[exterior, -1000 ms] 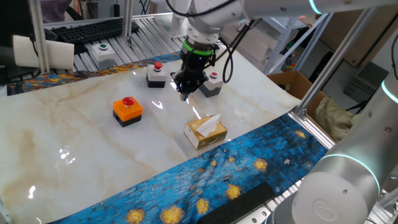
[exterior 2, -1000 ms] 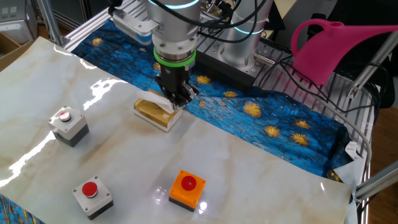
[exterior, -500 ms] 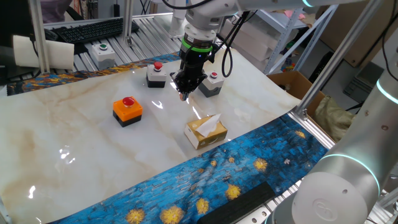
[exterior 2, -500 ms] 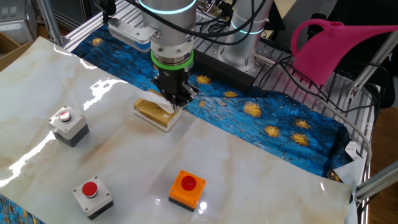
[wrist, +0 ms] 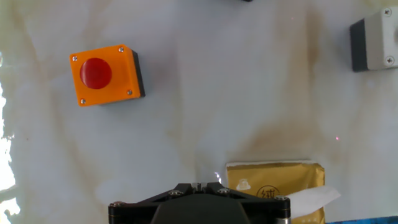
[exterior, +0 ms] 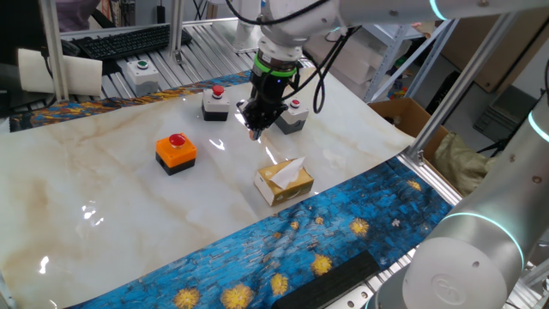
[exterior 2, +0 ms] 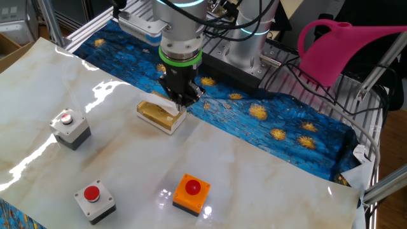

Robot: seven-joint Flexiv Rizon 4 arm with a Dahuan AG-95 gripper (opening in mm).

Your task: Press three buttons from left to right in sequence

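1. Above the pale marbled tabletop, to one side of the 3 switches, the fingers hang clenched on nothing, pointing straight down.
2. Out to the side of the fingers sits the orange box switch with a red round push-button on a black base; 2 grey box switches with red push-buttons flank the fingers closely in one fixed view.
3. Just beside the fingers lies the yellow tissue box, which is no part of the job.
4. No button looks pressed yet, so I judge the orange switch comes first.
5. To do it well, carry the clenched fingers over the red cap, centre on it, then push straight down so the box does not skid or tip, and lift clear before crossing to the next switch.
6. Compared with a second ago, hardly anything differs: the fingers hover in the same spot, the wrist barely rolled, and every switch stands where it was.
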